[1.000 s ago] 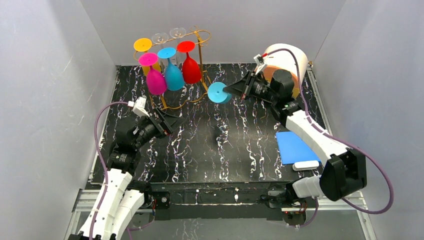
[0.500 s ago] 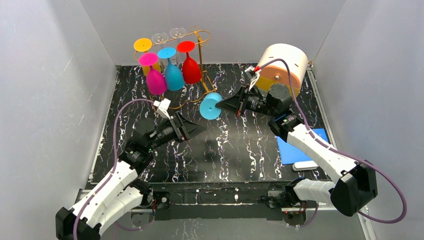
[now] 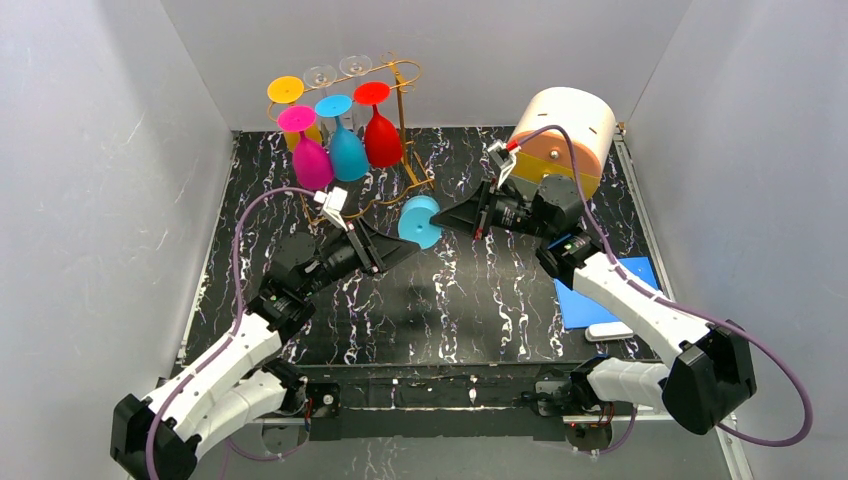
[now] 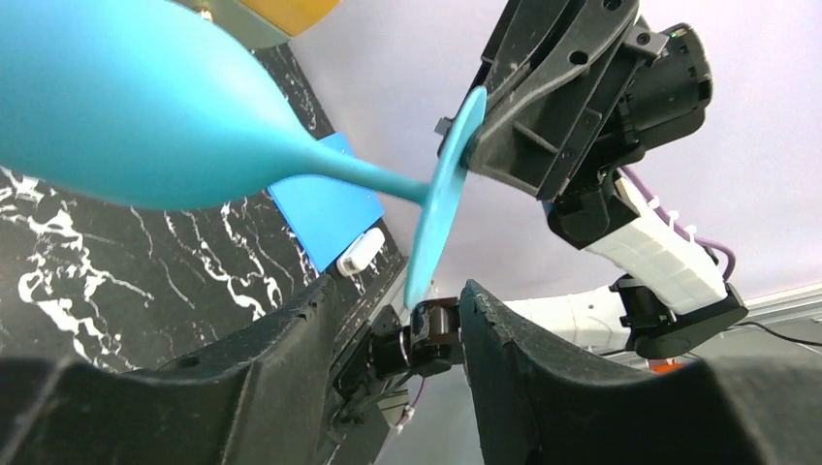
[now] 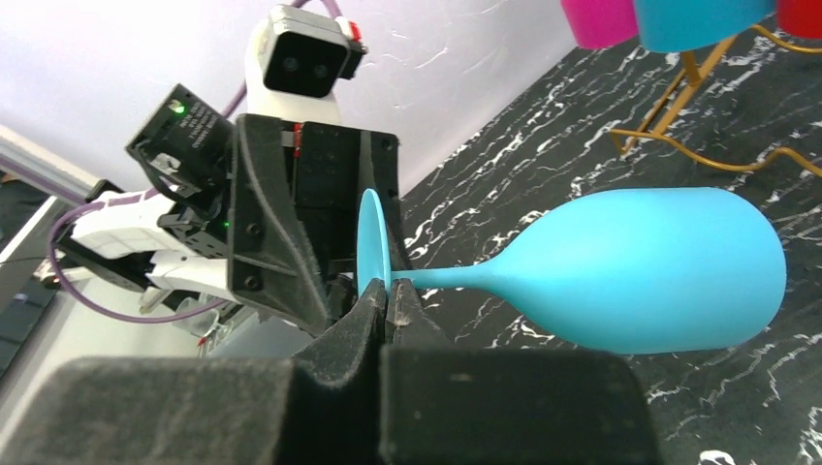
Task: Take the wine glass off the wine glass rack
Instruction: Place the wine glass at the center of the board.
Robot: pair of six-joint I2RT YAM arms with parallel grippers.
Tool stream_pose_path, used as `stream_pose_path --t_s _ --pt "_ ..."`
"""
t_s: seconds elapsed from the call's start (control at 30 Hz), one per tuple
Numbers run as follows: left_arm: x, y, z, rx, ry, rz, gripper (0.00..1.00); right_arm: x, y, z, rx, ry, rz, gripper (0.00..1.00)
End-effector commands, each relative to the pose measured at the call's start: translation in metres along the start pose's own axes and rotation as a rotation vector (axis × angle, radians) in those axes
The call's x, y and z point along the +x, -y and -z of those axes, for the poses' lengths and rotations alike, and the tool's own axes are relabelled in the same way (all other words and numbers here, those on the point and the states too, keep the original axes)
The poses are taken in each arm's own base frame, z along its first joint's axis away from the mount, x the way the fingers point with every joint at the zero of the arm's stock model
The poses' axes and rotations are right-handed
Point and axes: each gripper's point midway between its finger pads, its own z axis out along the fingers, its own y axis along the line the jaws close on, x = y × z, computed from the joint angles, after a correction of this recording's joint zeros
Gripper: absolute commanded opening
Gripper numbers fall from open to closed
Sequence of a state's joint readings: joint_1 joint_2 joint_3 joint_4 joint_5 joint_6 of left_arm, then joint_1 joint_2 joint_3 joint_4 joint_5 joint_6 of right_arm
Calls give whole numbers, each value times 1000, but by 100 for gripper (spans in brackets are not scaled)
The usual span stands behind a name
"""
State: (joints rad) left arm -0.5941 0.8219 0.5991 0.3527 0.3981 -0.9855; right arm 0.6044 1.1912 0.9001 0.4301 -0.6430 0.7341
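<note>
A light-blue wine glass hangs sideways in the air, off the gold wire wine glass rack. My right gripper is shut on the rim of its round foot, with the bowl pointing away. From the opposite side my left gripper faces the foot with its jaws partly apart. The foot's lower edge sits just above the gap of the left gripper and neither finger touches it. The rack's lower bars stand behind the bowl.
Magenta, teal and red glasses hang upside down on the rack, with a yellow one and clear ones behind. A cream and orange cylinder stands back right. A blue pad and a small white block lie right.
My right gripper has carried the blue glass toward the front, away from the rack. The left arm has reached forward to the glass's foot and its jaws have narrowed.
</note>
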Motion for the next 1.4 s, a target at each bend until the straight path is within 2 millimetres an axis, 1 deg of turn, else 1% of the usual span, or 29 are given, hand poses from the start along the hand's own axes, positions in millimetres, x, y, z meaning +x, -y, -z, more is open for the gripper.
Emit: stream_pose_path --t_s 0.0,0.07,0.13,0.23,0.3,0.37,0.43,0.57,0.63,0.67,0.7,0.8,0.83,0.87,0.93,1.03,1.1,1.13,1.2,1.3,1.33,1.37 --pt "-11 12 -5 64 62 1 46 -11 -22 -4 -103 15 31 1" --pt "-12 11 -6 67 73 3 43 -10 -22 -7 -105 -9 25 1" --pt "-15 11 -6 69 90 3 36 -8 -21 -8 -112 -24 16 1" --pt "-15 4 -6 49 108 18 17 -8 -19 -8 -100 -16 7 1" --pt "-10 1 -5 50 97 31 7 -9 -20 -8 -103 -10 13 1" --pt "-6 0 -4 56 85 38 0 -8 -22 -7 -113 -18 16 1" --pt "-3 1 -2 65 75 35 0 -6 -24 -8 -128 -36 20 3" --pt "1 9 0 97 44 15 0 -2 -28 -8 -162 -66 23 23" --pt "3 12 0 111 20 5 0 0 -31 -7 -184 -79 26 26" --pt "5 14 0 118 9 0 0 1 -33 -6 -197 -89 24 25" --pt "6 15 0 124 -2 -6 0 2 -35 -6 -208 -99 23 22" --pt "7 18 -1 134 -18 -21 0 3 -38 -5 -221 -109 26 5" --pt "7 18 -1 132 -19 -22 0 3 -38 -5 -219 -106 27 1" --pt "7 18 -1 132 -20 -23 0 2 -38 -4 -214 -100 31 1" --pt "8 17 -2 132 -26 -23 13 0 -36 -4 -198 -83 34 1" --pt "7 16 -3 127 -23 -21 24 -2 -34 -3 -181 -63 40 1" --pt "7 14 -4 120 -19 -20 26 -2 -34 -4 -180 -61 43 1" --pt "7 14 -4 118 -17 -21 26 -3 -34 -4 -178 -59 43 1" --pt "5 13 -4 114 -7 -26 17 -2 -33 -4 -175 -58 43 1" --pt "3 15 -4 117 2 -38 0 -1 -31 -5 -171 -63 40 1" --pt "4 15 -4 121 -3 -47 0 -1 -31 -5 -170 -63 40 1" --pt "6 16 -3 126 -19 -65 0 -2 -32 -5 -170 -61 43 7"
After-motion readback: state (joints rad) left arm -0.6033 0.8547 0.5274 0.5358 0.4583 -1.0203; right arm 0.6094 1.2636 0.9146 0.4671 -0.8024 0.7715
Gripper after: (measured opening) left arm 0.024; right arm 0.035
